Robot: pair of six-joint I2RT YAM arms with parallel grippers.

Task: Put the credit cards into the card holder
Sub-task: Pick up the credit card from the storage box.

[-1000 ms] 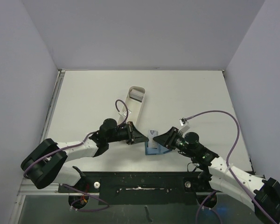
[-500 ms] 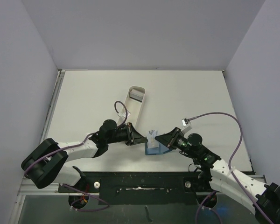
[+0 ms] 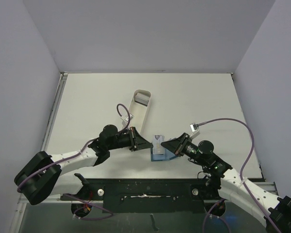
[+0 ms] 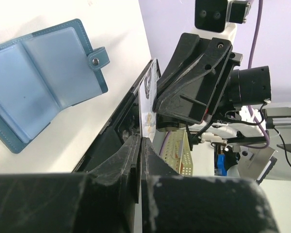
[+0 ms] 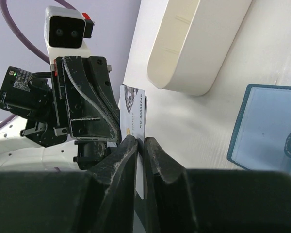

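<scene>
Credit card (image 3: 158, 141) first: it is held roughly flat, pinched from two sides at once, over the 12 o'clock edge of the card holder (image 3: 158, 155). The holder lies opened flat on the table (image 3: 87, 97), toward 6 o'clock from the table's middle and close to my bases. My left gripper (image 3: 149, 144) meets the card from 9 o'clock with its jaws closed right down on one edge. My right gripper (image 5: 139, 141) comes in from 3 o'clock, jaws pressed almost together on the opposite edge, so both my hands grip the same card. The white tray (image 3: 141, 109) lies at 11 o'clock of the holder, apart from it.

As I judge it, the double grip is the main danger. If either arm shifts while both are clamped, the thin card bends or is wrenched out of one pair of pads. If my left hand lets go before my right has a firm bite, the card can pivot in the pads or drop flat, where it is hard to lift again. Nothing pins the holder down, so pushing the card at a clear pocket off-angle could slide the holder away or fold it shut.
</scene>
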